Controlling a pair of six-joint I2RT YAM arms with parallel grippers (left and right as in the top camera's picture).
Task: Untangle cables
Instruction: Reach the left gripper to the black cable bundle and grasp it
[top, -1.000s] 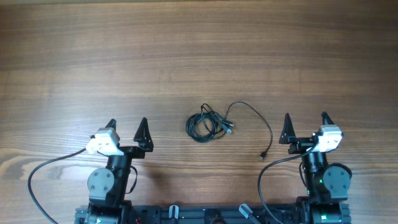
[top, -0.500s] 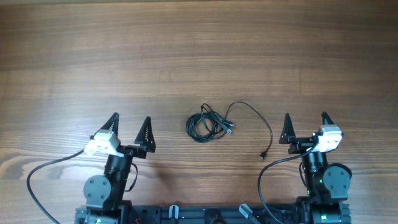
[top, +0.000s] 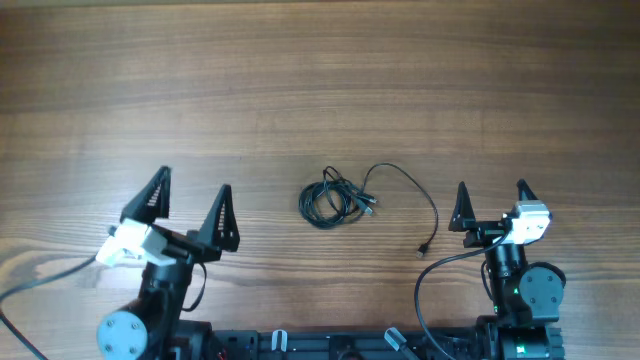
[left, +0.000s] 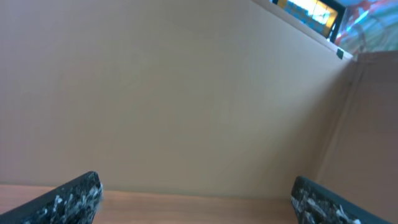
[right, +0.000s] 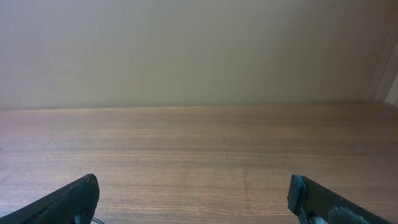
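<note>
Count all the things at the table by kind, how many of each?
Black cable tangle: 1
Claws: 2, left claw, right claw
White cameras: 2, left camera, right camera
Total: 5

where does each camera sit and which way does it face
overhead: above the table, straight down on the cables, left fingers and right fingers
left wrist: on left arm, tilted up at the wall, left fingers low
right wrist: on right arm, level across the table, right fingers low
shared: both wrists see wall
</note>
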